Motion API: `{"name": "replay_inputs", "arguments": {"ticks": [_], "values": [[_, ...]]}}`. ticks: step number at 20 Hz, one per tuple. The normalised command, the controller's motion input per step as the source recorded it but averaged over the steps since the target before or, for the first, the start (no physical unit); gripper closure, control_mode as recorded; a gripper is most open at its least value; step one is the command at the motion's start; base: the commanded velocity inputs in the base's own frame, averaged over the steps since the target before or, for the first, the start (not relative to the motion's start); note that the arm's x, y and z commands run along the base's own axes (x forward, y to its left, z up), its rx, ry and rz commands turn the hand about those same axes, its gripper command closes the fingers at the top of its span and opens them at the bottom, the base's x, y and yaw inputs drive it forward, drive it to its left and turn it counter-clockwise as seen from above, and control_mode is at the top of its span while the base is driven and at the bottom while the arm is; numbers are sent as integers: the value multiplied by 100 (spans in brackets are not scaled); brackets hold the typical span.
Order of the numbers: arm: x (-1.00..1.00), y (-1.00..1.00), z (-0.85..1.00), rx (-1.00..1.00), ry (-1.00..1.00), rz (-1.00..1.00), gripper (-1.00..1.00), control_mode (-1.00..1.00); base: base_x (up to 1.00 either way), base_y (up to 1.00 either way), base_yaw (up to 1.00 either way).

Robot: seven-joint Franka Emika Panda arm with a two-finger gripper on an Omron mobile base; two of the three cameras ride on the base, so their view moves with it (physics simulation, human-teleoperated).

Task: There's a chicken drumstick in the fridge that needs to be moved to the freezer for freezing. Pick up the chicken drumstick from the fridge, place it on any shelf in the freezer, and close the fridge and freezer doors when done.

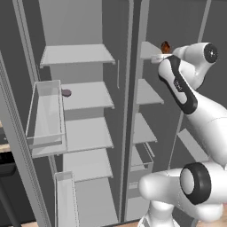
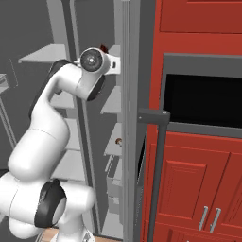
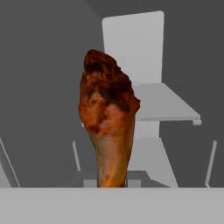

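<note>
So we've got the chicken drumstick (image 3: 108,127) clamped tight in the gripper (image 3: 111,183), dead centre of the hand view, and at upper right of the left base view near a shelf (image 1: 150,49). Pickup looks done; placing it and closing both doors still to go.

The white arm (image 2: 47,137) reaches up into the open compartment. A dark reddish tip of the chicken drumstick (image 2: 103,48) peeks above its wrist, beside red cabinets (image 2: 198,179).
</note>
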Motion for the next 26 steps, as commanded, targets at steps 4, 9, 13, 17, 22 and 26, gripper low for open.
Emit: {"name": "replay_inputs", "arguments": {"ticks": [4, 9, 13, 17, 22, 26], "values": [[47, 0, 11, 0, -3, 0, 100, -100, 0, 0, 0], [63, 0, 0, 0, 0, 0, 100, -100, 0, 0, 0], [48, 0, 6, 0, 0, 0, 100, -100, 0, 0, 0], [48, -2, 0, 0, 0, 0, 100, -100, 0, 0, 0], [48, -3, -1, 0, 0, 0, 100, -100, 0, 0, 0], [40, -14, -1, 0, 0, 0, 100, -100, 0, 0, 0]]}}
